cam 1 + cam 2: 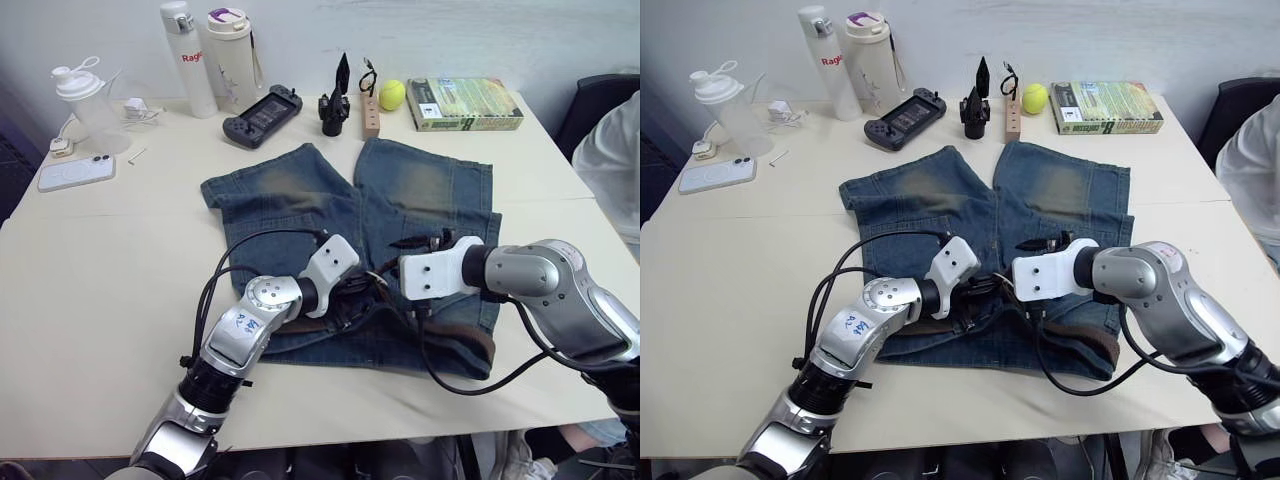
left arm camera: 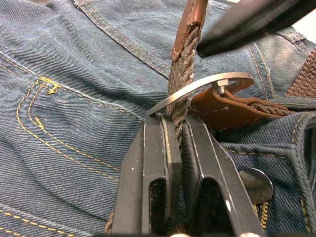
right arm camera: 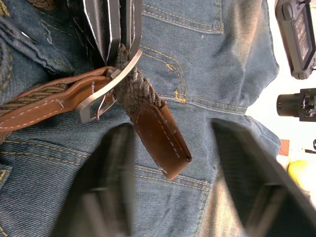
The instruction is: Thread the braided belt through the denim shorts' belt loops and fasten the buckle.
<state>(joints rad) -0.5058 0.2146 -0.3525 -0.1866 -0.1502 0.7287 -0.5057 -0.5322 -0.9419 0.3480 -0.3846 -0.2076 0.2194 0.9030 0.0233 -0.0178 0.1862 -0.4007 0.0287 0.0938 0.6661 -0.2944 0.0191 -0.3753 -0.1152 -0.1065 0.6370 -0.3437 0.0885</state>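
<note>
Your denim shorts (image 1: 350,250) lie flat mid-bench, legs toward the far edge and waistband toward the near edge. The braided belt (image 2: 180,94) runs along that waistband, with a brown stretch showing at the shorts' right side. Your left claw (image 2: 178,143) is clamped on the woven part, right where the belt passes through the silver buckle (image 3: 116,74). The smooth leather tip (image 3: 160,138) has come out past the frame. Your right claw (image 3: 173,148) stands wide apart, gripping nothing, straddling that leather tip just above the denim.
</note>
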